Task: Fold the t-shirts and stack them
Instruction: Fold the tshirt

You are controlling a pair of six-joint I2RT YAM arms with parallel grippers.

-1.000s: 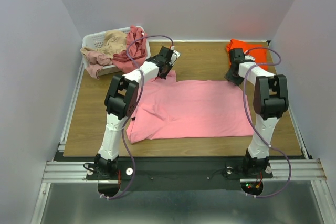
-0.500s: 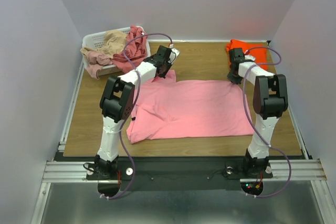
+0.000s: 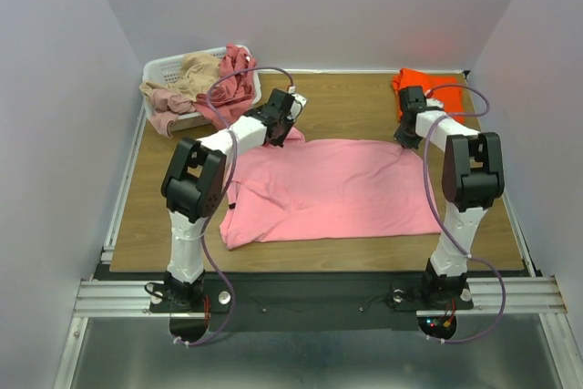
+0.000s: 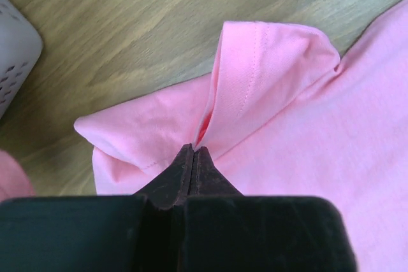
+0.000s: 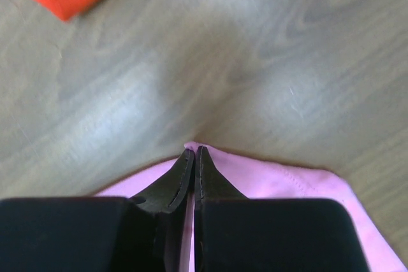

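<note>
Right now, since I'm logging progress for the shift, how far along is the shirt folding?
Done: one orange t-shirt lies folded at the far right corner. In hand: the pink t-shirt is spread flat, the left gripper pinching its far sleeve, the right gripper its far right edge. Left: folding it, stacking, and the shirts heaped in the white basket.

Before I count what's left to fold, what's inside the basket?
In the basket: a crumpled tan shirt and rose shirts spilling over the rim. Anything beneath them is covered.
</note>
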